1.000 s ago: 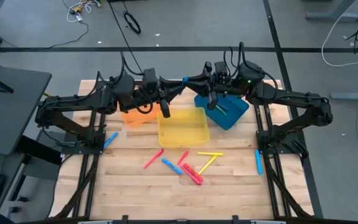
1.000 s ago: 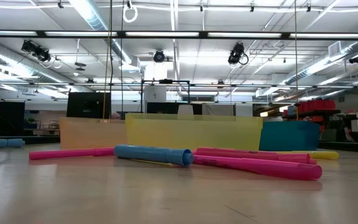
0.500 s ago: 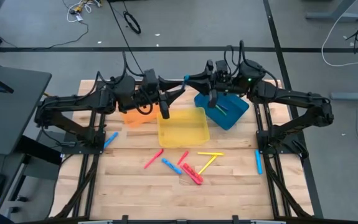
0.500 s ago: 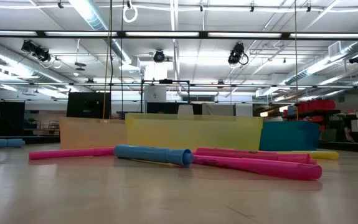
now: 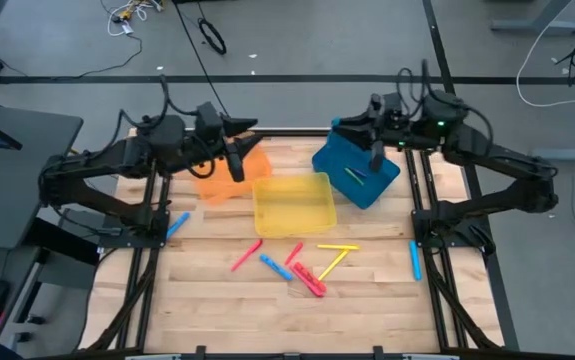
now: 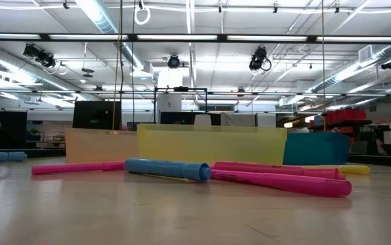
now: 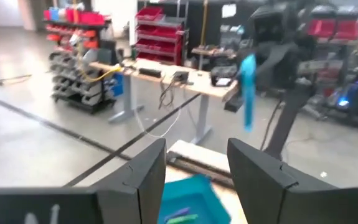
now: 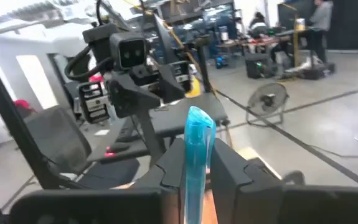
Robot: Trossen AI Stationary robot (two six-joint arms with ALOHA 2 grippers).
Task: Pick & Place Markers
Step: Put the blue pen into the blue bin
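A thin light-blue marker (image 8: 198, 158) is now clamped in the right gripper (image 5: 374, 158), over the blue plastic tray (image 5: 339, 165). The left gripper (image 5: 236, 166), jaws open and empty, has pulled back: handover complete, drop-off likely next.

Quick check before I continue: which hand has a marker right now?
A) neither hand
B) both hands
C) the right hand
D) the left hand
C: the right hand is shut on a blue marker that stands up between its fingers, while the left hand is open and empty.
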